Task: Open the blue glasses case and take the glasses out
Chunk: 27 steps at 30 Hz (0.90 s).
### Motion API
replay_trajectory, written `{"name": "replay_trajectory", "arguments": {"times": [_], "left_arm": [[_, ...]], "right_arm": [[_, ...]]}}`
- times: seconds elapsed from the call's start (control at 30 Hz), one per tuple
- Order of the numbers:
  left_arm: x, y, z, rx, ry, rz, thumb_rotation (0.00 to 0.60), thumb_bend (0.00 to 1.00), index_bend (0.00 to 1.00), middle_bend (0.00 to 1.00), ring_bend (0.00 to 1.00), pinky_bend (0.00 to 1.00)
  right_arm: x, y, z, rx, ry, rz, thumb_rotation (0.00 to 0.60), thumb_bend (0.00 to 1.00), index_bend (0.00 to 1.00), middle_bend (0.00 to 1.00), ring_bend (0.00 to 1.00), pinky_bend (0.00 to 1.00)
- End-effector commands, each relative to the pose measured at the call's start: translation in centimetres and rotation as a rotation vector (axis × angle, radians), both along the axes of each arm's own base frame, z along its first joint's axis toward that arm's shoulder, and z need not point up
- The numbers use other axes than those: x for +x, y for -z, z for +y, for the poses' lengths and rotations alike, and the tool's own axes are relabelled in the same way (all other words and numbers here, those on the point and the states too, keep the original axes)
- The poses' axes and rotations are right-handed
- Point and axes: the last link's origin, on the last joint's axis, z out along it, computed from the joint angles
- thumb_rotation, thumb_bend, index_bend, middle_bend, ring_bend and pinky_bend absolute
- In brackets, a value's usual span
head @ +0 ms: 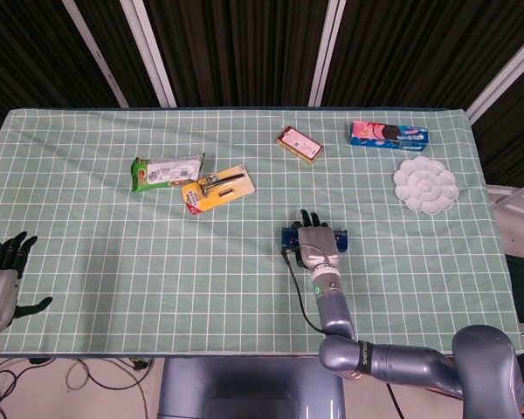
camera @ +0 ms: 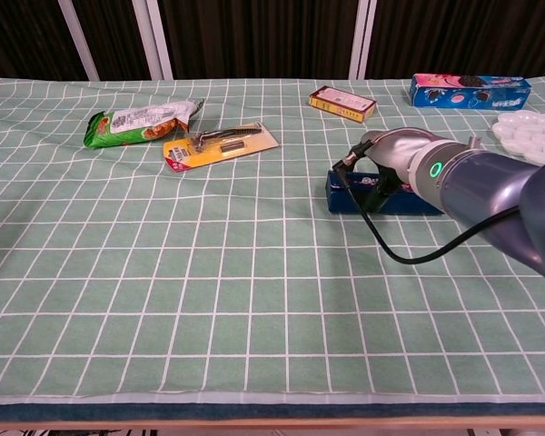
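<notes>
R hand [head: 315,244] straddles the blue glasses case [head: 290,239], mid-table [head: 87,262], a bit toward the near edge; can't tell if it's gripping. Only head view shows L hand [head: 2,275], fingers spread, holding nothing, by near-left corner.
</notes>
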Motion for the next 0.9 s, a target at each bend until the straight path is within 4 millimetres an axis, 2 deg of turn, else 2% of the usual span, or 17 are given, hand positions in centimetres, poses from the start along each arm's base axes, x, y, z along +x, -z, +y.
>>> {"name": "replay_trajectory", "arguments": {"times": [0.03,0.9], "left_arm": [[0.0,0.0,0.0,0.000,0.000,0.000,0.600,0.01,0.00,0.00,0.00,0.00],[0.0,0.0,0.0,0.001,-0.004,-0.002,0.600,0.01,0.00,0.00,0.00,0.00]], "right_arm": [[0.1,-0.1,-0.1,-0.001,0.001,-0.001,0.600,1.00,0.30,0.03,0.00,0.23],[-0.3,-0.1,-1.2,0.002,0.050,0.027,0.600,1.00,0.30,0.03,0.00,0.23]]}}
